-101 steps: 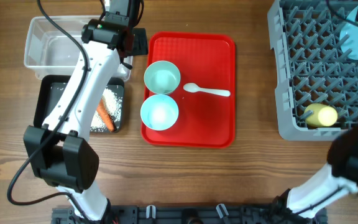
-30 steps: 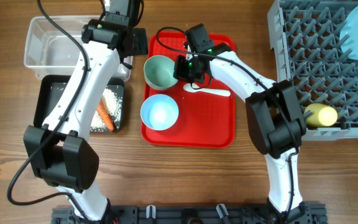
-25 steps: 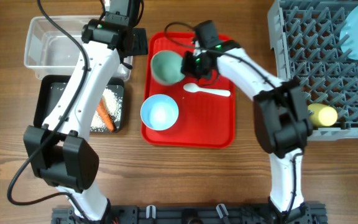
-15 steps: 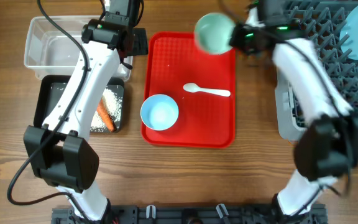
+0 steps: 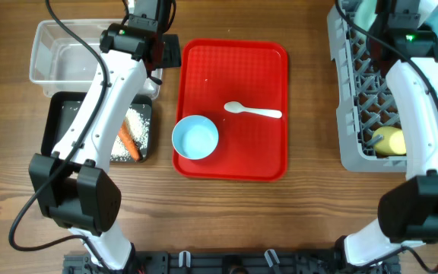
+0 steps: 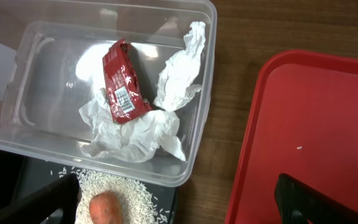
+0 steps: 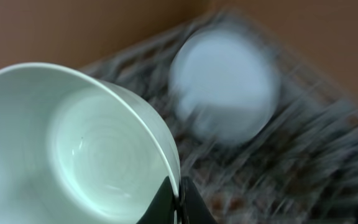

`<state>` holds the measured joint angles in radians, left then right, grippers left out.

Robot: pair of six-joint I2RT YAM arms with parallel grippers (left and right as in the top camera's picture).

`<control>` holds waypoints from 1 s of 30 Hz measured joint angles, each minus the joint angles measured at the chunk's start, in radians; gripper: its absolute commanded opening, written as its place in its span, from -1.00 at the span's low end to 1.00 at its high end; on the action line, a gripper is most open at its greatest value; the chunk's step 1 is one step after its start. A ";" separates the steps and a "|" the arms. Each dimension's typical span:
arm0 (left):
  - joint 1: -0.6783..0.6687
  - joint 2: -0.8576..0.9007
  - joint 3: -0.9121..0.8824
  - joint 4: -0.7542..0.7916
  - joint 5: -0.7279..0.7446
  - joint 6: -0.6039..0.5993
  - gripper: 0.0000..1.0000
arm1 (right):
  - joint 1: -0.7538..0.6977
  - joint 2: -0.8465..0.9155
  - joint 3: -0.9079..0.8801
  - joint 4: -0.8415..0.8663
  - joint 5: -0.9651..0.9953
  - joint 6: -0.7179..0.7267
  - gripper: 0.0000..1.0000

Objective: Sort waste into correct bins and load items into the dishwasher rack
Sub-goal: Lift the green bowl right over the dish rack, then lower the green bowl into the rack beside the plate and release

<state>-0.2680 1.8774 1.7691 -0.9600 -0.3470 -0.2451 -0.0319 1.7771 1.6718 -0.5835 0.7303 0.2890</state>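
Above the dishwasher rack, the right gripper pinches the mint-green bowl by its rim. Probably light, stiff and slippery, so the thin rim suits a pinch. The left gripper hangs wide apart.

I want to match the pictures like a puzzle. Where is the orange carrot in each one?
Overhead: the carrot lies in the black tub, on the rice, left of the red tray.
Left wrist: only its end shows at the bottom edge, on the rice.
Right wrist: not in it.
Shared landmark: the clear tub, just above the carrot in both of those views.
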 measured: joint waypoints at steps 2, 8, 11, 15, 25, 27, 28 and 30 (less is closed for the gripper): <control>0.000 0.000 0.000 0.000 0.000 0.000 1.00 | -0.015 0.031 0.000 0.131 0.071 -0.092 -0.89; 0.000 0.000 0.000 0.000 0.000 0.000 1.00 | -0.060 0.148 -0.002 0.505 0.148 -0.432 -0.91; 0.000 0.000 0.000 -0.001 0.000 0.000 1.00 | -0.076 0.211 -0.002 0.632 0.164 -0.613 -0.91; 0.000 0.000 0.000 -0.001 0.000 0.000 1.00 | -0.092 0.307 -0.002 0.785 0.173 -0.857 -0.91; 0.000 0.000 0.000 0.000 0.000 0.000 1.00 | -0.112 0.430 -0.002 0.964 0.176 -1.196 -0.91; 0.000 0.000 0.000 0.000 0.000 0.000 1.00 | -0.112 0.431 -0.002 0.964 0.176 -1.217 -0.91; 0.000 0.000 0.000 0.000 0.000 0.000 1.00 | -0.112 0.431 -0.002 0.966 0.176 -1.226 -0.91; 0.000 0.000 0.000 0.000 0.000 0.000 1.00 | -0.112 0.431 -0.002 0.959 0.176 -1.234 -0.92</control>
<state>-0.2680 1.8774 1.7691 -0.9604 -0.3470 -0.2451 -0.1436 2.2078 1.6699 0.3756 0.9066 -0.9447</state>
